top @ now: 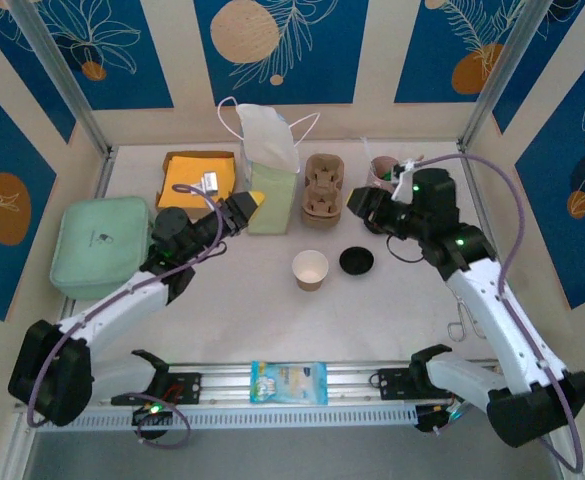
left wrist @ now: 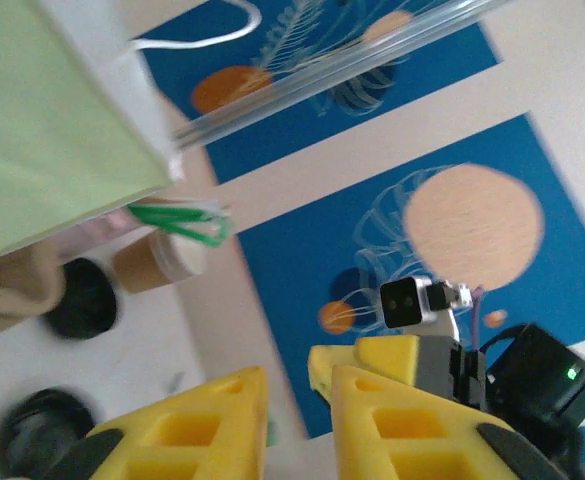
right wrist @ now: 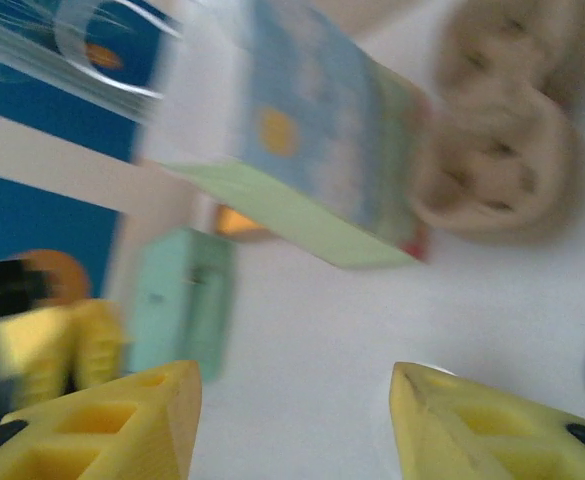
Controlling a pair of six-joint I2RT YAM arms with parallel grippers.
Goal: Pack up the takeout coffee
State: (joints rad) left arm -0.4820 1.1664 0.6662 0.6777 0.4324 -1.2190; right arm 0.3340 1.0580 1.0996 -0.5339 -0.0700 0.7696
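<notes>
Top external view is showing a loose black lid lying on the table [top: 252,300], just right of a lidless cup [top: 310,270] and well apart from the paper bag [top: 270,175]. Its round black shape is facing the camera, so I am judging it to be lying flat, as no kraft wall is showing beneath. The left gripper [top: 250,206] is hanging beside the bag's lower left side and the right gripper [top: 356,203] is hovering by the cup carrier [top: 322,190]. Neither is touching the coffee, so packing is looking barely begun: grasping, lifting and lowering into the bag's top are all waiting. Left wrist view is showing the left gripper [left wrist: 290,372] with its yellow jaws slightly parted and nothing between them, the bag's green wall [left wrist: 42,120] lying at upper left, and a blurred black round shape [left wrist: 77,298] below it that I am not managing to identify. Right wrist view, smeared, is showing the right gripper [right wrist: 292,385] with jaws spread wide and empty, facing the bag [right wrist: 312,130] and carrier [right wrist: 502,130].
</notes>
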